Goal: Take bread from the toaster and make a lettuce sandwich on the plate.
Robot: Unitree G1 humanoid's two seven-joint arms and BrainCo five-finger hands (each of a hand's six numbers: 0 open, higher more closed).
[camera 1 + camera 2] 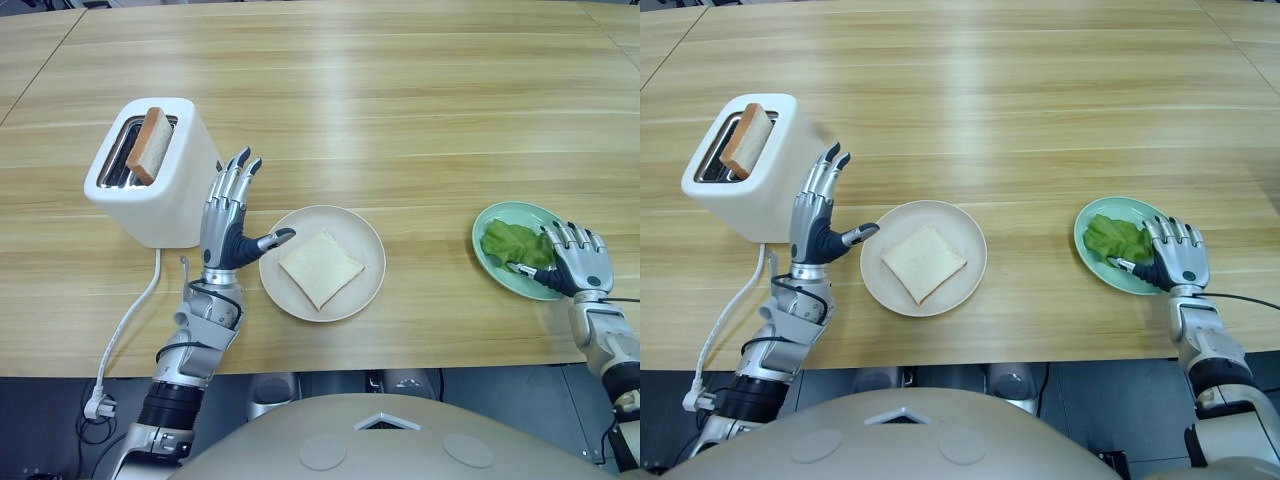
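Observation:
A white toaster (160, 180) stands at the left with one slice of bread (150, 143) sticking out of its slot. A second slice (320, 268) lies flat on the beige plate (350, 232) in the middle. My left hand (228, 218) is upright between toaster and plate, fingers spread, holding nothing. At the right a green leaf of lettuce (514, 243) rests on a small green plate (500, 216). My right hand (575, 262) sits at that plate's near right edge, fingers extended over the lettuce's edge; whether it grips the leaf is unclear.
The toaster's white cord (125, 335) trails off the table's front edge to a plug (97, 405). The wooden table (400, 100) stretches far behind the plates.

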